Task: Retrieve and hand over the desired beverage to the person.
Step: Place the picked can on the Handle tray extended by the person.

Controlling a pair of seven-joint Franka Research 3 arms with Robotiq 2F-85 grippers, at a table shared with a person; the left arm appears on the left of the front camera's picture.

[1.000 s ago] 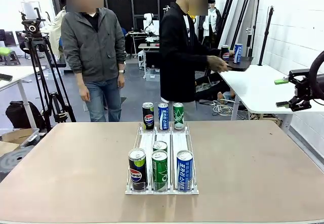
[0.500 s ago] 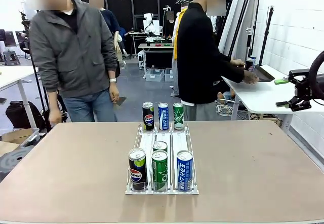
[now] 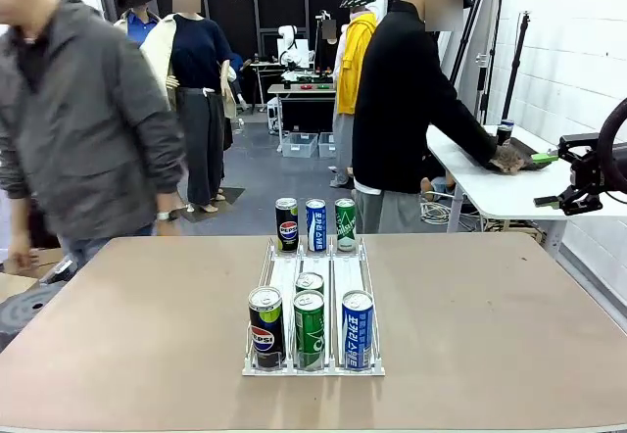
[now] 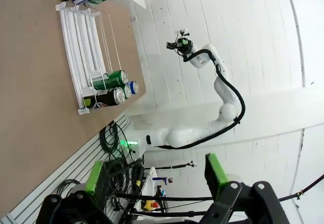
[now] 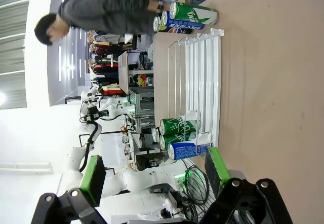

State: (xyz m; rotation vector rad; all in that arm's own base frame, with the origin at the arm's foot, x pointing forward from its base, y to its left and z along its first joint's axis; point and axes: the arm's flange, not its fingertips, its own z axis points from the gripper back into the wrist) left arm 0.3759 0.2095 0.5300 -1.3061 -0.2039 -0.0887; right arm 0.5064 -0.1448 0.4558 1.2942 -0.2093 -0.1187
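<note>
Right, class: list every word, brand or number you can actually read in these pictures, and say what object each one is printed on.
"PEPSI": on the black can with the red, white and blue roundel, front left lane of the white wire rack.
Black can behind the rack: same roundel, wording too small to read.
Blue cans: white lettering, unreadable.
Green cans: white lettering, unreadable.

"PEPSI" with its red-white-blue roundel on the front-left black can (image 3: 265, 327); the same logo on the rear black can (image 3: 286, 224); apparently Korean script on the blue cans (image 3: 358, 330), too small to read
</note>
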